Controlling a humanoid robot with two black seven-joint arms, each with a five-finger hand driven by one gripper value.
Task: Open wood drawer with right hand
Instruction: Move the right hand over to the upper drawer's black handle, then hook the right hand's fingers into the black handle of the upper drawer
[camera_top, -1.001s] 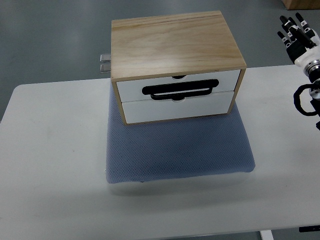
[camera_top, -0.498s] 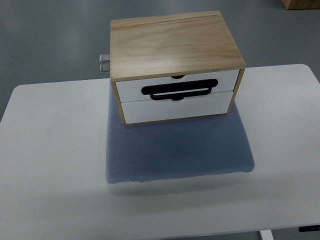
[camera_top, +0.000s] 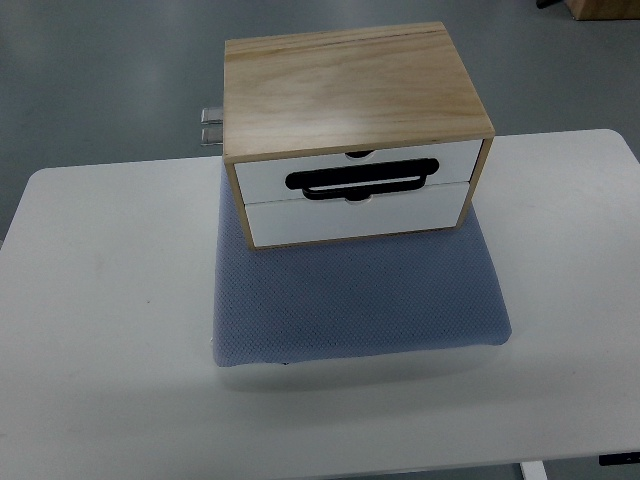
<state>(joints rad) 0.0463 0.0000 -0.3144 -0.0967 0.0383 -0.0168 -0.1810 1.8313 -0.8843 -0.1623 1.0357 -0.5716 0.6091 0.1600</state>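
- Light wooden two-drawer box (camera_top: 350, 90), both white fronts flush, on blue mesh mat (camera_top: 360, 300).
- No robot hand visible; finger state unknown.
- Hook black loop handle (camera_top: 362, 180), pull straight forward.

Pale smooth wood drawer box (camera_top: 350, 90) with matt white drawer fronts (camera_top: 355, 195), glossy black handle (camera_top: 362, 181), blue woven-textured cloth mat (camera_top: 360, 300), smooth matt white bench (camera_top: 100, 300)

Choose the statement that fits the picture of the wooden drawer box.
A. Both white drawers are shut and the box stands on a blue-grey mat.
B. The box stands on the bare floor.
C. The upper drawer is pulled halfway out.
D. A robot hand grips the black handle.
A: both white drawer fronts sit flush in the wooden box, which stands on the blue-grey mat on the white table; no hand touches the black handle.
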